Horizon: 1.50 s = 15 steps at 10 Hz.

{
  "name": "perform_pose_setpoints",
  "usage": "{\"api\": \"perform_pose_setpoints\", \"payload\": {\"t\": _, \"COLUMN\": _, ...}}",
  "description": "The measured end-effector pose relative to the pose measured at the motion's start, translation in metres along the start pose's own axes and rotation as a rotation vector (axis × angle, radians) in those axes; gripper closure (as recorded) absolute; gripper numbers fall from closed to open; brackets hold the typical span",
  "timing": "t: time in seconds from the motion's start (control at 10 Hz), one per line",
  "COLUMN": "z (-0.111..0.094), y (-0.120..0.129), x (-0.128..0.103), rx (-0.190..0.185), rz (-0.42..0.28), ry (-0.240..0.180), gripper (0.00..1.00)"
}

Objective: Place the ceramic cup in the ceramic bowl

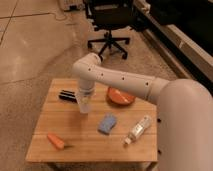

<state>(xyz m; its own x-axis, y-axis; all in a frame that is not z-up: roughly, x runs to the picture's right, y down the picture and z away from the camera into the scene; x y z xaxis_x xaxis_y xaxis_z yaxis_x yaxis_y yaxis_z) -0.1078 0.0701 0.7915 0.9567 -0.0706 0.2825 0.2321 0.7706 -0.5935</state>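
Holds the ceramic cup [85,107] upright in the end effector [85,99], clamped shut on it from above, over the counter [75,132] left of centre, beside the ceramic bowl [120,96], not touching it.

Warm, rather dim indoor light falls from above the desk [55,132] — its wood glows amber and is evenly lit. On the floor [35,40] beyond the desk's far-left corner lies a broad pale sheen, soft glare off the polished surface. Beyond the desk's far-right side the room sinks to near black. The arm [125,80] over the desk is bright along its top and shaded underneath. The tool [85,100], above the desk's far-left part and closed on the ceramic cup [85,107], looks pale against the wood. Shadows on the desk are short and weak. The whole view is soft — edges smear and fine detail is lost.
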Motion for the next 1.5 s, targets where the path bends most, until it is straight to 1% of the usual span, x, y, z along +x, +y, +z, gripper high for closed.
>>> {"api": "perform_pose_setpoints", "payload": {"t": 0.2, "z": -0.013, "y": -0.011, "x": 0.016, "rx": 0.010, "rz": 0.023, "ry": -0.006, "gripper": 0.88}}
{"api": "perform_pose_setpoints", "payload": {"t": 0.4, "z": -0.020, "y": -0.017, "x": 0.028, "rx": 0.015, "rz": 0.047, "ry": -0.011, "gripper": 0.88}}
{"api": "perform_pose_setpoints", "payload": {"t": 0.7, "z": -0.024, "y": -0.027, "x": 0.042, "rx": 0.018, "rz": 0.081, "ry": -0.017, "gripper": 0.88}}
{"api": "perform_pose_setpoints", "payload": {"t": 0.9, "z": -0.028, "y": -0.034, "x": 0.068, "rx": 0.019, "rz": 0.118, "ry": -0.018, "gripper": 0.88}}
{"api": "perform_pose_setpoints", "payload": {"t": 1.0, "z": -0.028, "y": -0.036, "x": 0.070, "rx": 0.019, "rz": 0.127, "ry": -0.020, "gripper": 0.88}}
{"api": "perform_pose_setpoints", "payload": {"t": 1.3, "z": -0.033, "y": -0.048, "x": 0.088, "rx": 0.025, "rz": 0.175, "ry": -0.025, "gripper": 0.88}}
{"api": "perform_pose_setpoints", "payload": {"t": 1.5, "z": -0.037, "y": -0.053, "x": 0.117, "rx": 0.028, "rz": 0.223, "ry": -0.028, "gripper": 0.88}}
